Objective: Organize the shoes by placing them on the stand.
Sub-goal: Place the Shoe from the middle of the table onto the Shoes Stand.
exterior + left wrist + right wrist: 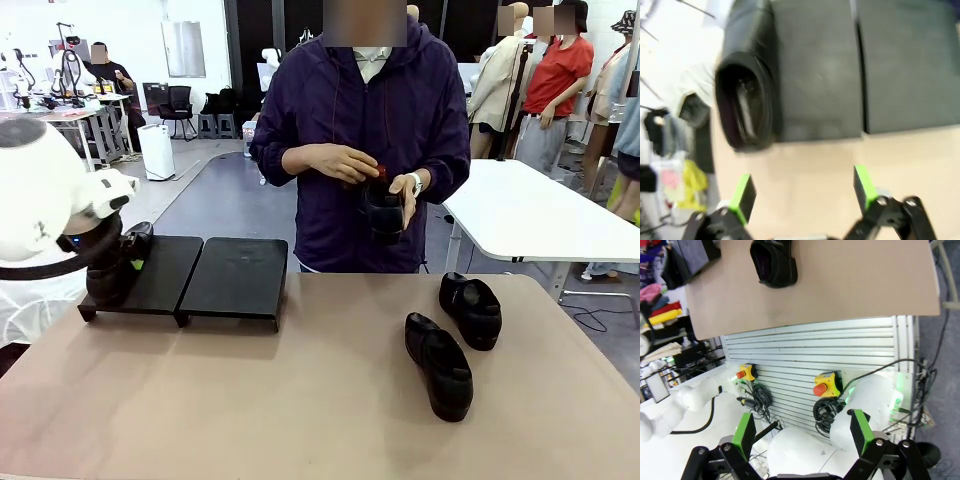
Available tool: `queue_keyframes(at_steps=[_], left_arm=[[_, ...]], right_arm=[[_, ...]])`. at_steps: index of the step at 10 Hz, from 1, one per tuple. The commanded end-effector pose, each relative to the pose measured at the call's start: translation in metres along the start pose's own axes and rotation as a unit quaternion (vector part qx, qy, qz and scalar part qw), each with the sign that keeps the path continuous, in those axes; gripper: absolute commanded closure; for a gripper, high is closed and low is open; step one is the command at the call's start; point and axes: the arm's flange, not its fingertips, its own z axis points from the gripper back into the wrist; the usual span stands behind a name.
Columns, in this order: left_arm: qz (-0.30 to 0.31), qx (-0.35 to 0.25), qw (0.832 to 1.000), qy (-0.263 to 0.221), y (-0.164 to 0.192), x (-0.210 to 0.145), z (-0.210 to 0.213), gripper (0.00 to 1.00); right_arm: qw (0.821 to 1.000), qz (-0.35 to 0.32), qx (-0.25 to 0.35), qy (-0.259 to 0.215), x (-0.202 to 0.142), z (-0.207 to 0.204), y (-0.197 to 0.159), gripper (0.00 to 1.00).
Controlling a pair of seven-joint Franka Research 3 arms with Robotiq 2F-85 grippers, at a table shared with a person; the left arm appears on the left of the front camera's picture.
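**Step in hand.** One shoe is on the stand and three remain.

- The left gripper [803, 189] is empty, with its jaws apart. It hangs over bare table [805, 155], just short of the front edge of the stand [820, 75].
- The placed shoe [745, 105] lies beyond the left gripper's fingertips and off to one side. It rests on the outer platform, opening upward. The rest of that platform and all of the adjoining one are free.
- In the front view the left gripper [115, 272] sits at the stand's outer end [235, 275], close to the placed shoe [137, 240].
- The right gripper [802, 432] is also spread and empty. It is high at the robot's side of the table, well apart from a loose shoe [774, 262] ahead of it.

**Remaining items.**

- The far shoe [470, 308] and near shoe [440, 365] lie well apart from the left gripper.
- The person's hand [340, 160] holds the fourth shoe [384, 212].

**Next move (judgement).**

- Fetch a table shoe, probably with the right gripper, which is nearer.
- Approach from above with the jaws spanning the shoe's sides.
- Set the shoe on a free slot beside the placed shoe without touching it.
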Motion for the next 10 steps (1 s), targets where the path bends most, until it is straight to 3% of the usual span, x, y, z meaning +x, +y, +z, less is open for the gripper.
queue_keyframes(at_steps=[1, 2, 3, 6, 9, 10], left_arm=[[-0.002, -0.052, 0.993, 0.107, 0.044, -0.021, 0.082, 0.00], [0.015, -0.075, 0.988, 0.137, 0.055, -0.041, 0.107, 0.00], [-0.008, -0.101, 0.983, 0.152, 0.065, -0.066, 0.132, 0.00], [-0.078, -0.223, 0.962, 0.138, 0.068, -0.125, 0.154, 0.00], [0.033, -0.302, 0.953, -0.016, 0.103, -0.178, 0.151, 0.00], [-0.041, -0.240, 0.965, 0.095, 0.079, -0.146, 0.164, 0.00]], right_arm=[[1.000, 0.012, -0.005, 0.003, 0.000, 0.005, -0.002, 0.00], [1.000, 0.012, -0.005, 0.003, 0.000, 0.005, -0.002, 0.00], [1.000, 0.012, -0.005, 0.003, 0.000, 0.005, -0.002, 0.00], [1.000, 0.012, -0.005, 0.003, 0.000, 0.005, -0.002, 0.00], [1.000, 0.012, -0.005, 0.003, 0.000, 0.005, -0.002, 0.00], [1.000, 0.012, -0.005, 0.003, 0.000, 0.005, -0.002, 0.00]])
